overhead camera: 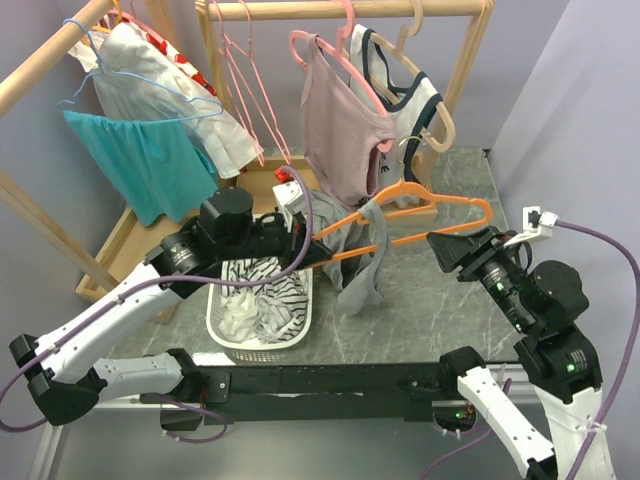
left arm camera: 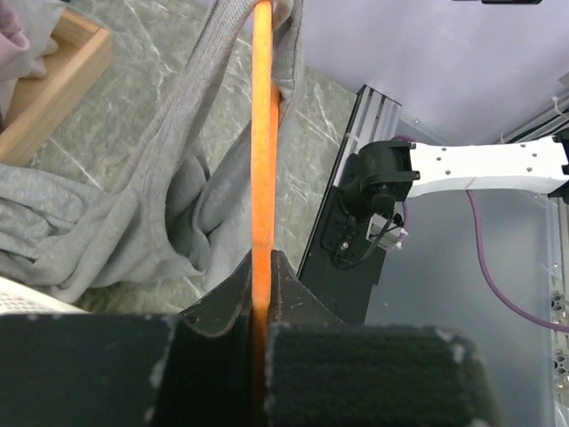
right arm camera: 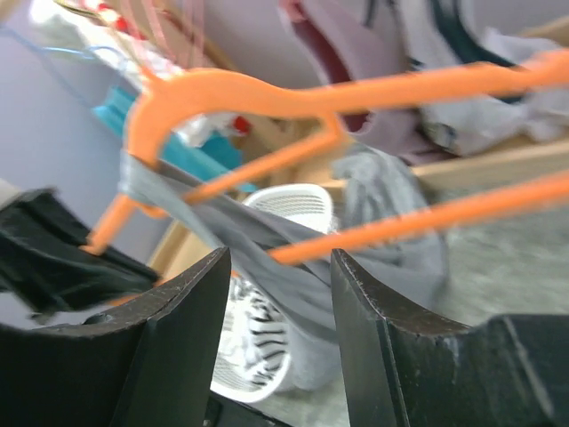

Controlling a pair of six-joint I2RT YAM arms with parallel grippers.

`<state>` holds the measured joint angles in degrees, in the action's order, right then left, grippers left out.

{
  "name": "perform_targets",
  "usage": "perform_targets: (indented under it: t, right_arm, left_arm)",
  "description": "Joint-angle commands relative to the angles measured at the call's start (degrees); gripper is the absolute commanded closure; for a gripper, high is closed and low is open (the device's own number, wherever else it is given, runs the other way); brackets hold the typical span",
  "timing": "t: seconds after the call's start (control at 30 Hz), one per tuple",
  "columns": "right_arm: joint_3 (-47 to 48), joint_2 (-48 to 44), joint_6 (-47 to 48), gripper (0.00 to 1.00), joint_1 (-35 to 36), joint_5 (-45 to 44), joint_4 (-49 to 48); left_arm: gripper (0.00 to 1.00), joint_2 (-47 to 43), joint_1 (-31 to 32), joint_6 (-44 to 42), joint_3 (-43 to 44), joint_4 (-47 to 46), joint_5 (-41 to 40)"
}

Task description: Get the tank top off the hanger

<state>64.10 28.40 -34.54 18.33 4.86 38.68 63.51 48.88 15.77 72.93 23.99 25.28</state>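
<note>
An orange hanger [overhead camera: 420,210] is held level above the table. A grey tank top [overhead camera: 362,262] hangs from it by one strap and droops to the table. My left gripper [overhead camera: 305,252] is shut on the hanger's left end; the left wrist view shows the orange bar [left arm camera: 261,160] pinched between its pads, with the grey cloth [left arm camera: 133,222] beside it. My right gripper [overhead camera: 440,245] is open and empty, just right of the tank top. In the right wrist view the hanger [right arm camera: 267,98] and the grey strap [right arm camera: 249,240] lie beyond its open fingers [right arm camera: 191,311].
A white basket [overhead camera: 225,330] of striped clothes stands under the left gripper. A wooden rack [overhead camera: 300,10] behind holds pink hangers, a pink top [overhead camera: 340,130], a teal top [overhead camera: 150,160] and white garments. The rack's wooden base [overhead camera: 130,240] lies at the left.
</note>
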Motion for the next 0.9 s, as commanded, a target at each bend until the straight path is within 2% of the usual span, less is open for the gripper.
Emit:
perform_targets:
  t: [0.0,0.27,0.53,0.7,0.73,0.87]
  right_arm:
    - [-2.8,1.9,-3.4,0.44,-0.4,7.3,-11.5]
    - [-2.9,4.9,-4.6,0.44,-0.4,9.8,-16.1]
    - [-4.3,5.5,-5.8,0.44,-0.3,10.5,-16.9]
    - [-2.6,4.2,-4.6,0.44,-0.4,8.8,-13.7]
    - [-2.0,3.9,-4.5,0.44,-0.4,8.3,-12.4]
    - [-1.9,2.5,-5.1,0.46,-0.3,7.2,-10.6]
  left_arm:
    - [0.99,0.2,2.5,0.0,-0.4,-8.3,-1.7]
    - [0.99,4.2,8.9,0.8,-1.0,-11.1,-5.1]
    - [0.99,3.2,10.2,1.1,-1.9,-12.9,-8.0]
    - [0.99,2.1,10.2,1.4,-1.6,-11.0,-15.5]
    - [0.99,1.7,10.2,1.8,-1.6,-10.8,-19.2]
    - [0.99,1.3,10.1,2.2,-0.9,-10.7,-21.1]
